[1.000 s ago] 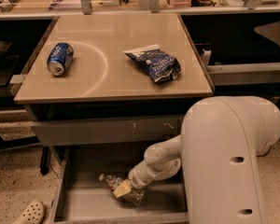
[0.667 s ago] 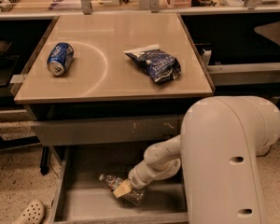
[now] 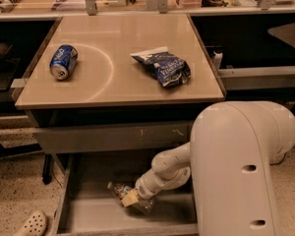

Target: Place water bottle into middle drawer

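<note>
Beige table [image 3: 118, 85] over speckled floor [image 3: 12, 181], warm light

Warm light; gripper [image 3: 130, 199] in shadowed middle drawer [image 3: 95, 217]

Bulky off-white rounded arm [image 3: 236, 146], two oval slots [image 3: 249, 168], jointed forearm [image 3: 168, 167], yellowish-tipped gripper [image 3: 130, 198] down in middle drawer [image 3: 86, 216]

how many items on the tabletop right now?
2: blue soda can at left, chip bag right of centre. The water bottle lies in the middle drawer, gripper at it.
</note>
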`<action>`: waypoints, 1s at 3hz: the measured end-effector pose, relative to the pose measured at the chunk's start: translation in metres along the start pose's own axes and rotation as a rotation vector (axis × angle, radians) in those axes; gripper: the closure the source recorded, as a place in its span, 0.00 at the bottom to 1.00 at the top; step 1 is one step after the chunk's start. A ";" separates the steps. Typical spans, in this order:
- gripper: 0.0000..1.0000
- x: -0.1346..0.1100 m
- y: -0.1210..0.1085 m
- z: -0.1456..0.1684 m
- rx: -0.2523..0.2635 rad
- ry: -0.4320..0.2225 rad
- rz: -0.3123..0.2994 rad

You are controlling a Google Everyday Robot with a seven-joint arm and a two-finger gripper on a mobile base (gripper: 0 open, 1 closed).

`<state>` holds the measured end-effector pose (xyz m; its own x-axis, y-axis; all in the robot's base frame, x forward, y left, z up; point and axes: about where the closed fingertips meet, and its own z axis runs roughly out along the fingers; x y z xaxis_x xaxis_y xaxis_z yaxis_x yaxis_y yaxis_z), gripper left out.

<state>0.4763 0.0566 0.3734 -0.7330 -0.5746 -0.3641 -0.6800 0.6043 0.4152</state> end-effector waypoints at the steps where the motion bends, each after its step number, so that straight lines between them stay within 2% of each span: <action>1: 0.11 0.000 0.000 0.000 0.000 0.000 0.000; 2: 0.00 0.000 0.000 0.000 0.000 0.000 0.000; 3: 0.00 0.000 0.000 0.000 0.000 0.000 0.000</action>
